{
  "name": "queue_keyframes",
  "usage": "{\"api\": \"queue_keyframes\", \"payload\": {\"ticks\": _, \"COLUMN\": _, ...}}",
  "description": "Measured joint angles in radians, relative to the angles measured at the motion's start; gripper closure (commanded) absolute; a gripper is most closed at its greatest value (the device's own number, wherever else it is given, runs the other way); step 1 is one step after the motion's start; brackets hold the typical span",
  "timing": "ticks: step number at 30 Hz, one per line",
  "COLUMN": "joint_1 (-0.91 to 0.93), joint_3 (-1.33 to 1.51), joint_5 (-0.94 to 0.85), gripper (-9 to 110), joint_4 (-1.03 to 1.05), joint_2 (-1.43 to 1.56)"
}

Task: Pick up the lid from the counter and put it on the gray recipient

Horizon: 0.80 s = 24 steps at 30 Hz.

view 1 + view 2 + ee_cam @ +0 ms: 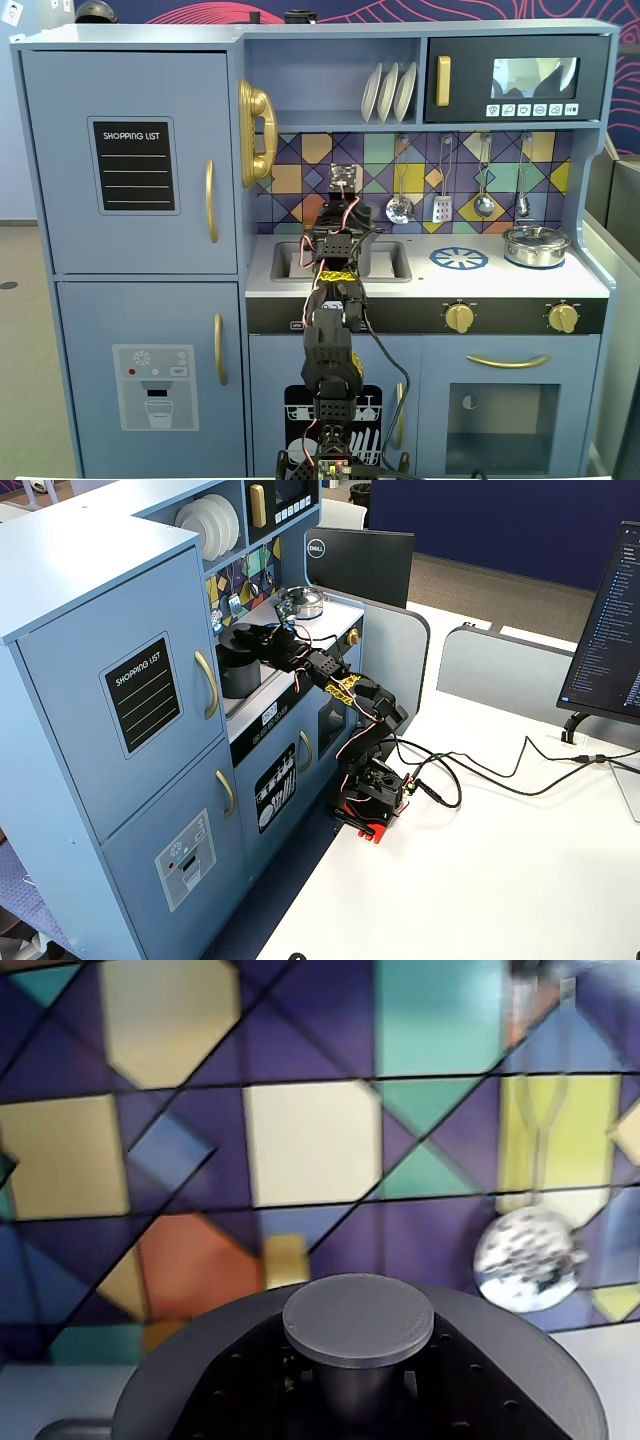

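Observation:
The dark-gray lid fills the bottom of the wrist view, with its round knob upright in the middle. In a fixed view the lid lies level right on top of the gray pot, which stands in the sink recess. I cannot tell whether they touch. My gripper reaches in level from the right and is at the lid's knob. It looks shut on the lid, but its fingertips are hidden. In the other fixed view my gripper is over the sink and the arm hides the pot.
A shiny silver pot stands at the right end of the counter, beside the blue burner. Utensils hang on the tiled backsplash, and a ladle is close on the right. A shelf with plates is overhead.

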Motion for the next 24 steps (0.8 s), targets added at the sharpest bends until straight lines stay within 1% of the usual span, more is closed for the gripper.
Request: {"api": "queue_keyframes", "payload": {"ticks": 24, "joint_1": -0.021, "joint_3": 0.038, "joint_5": -0.011, "gripper": 102, "joint_4": -0.074, "joint_2": -0.092}}
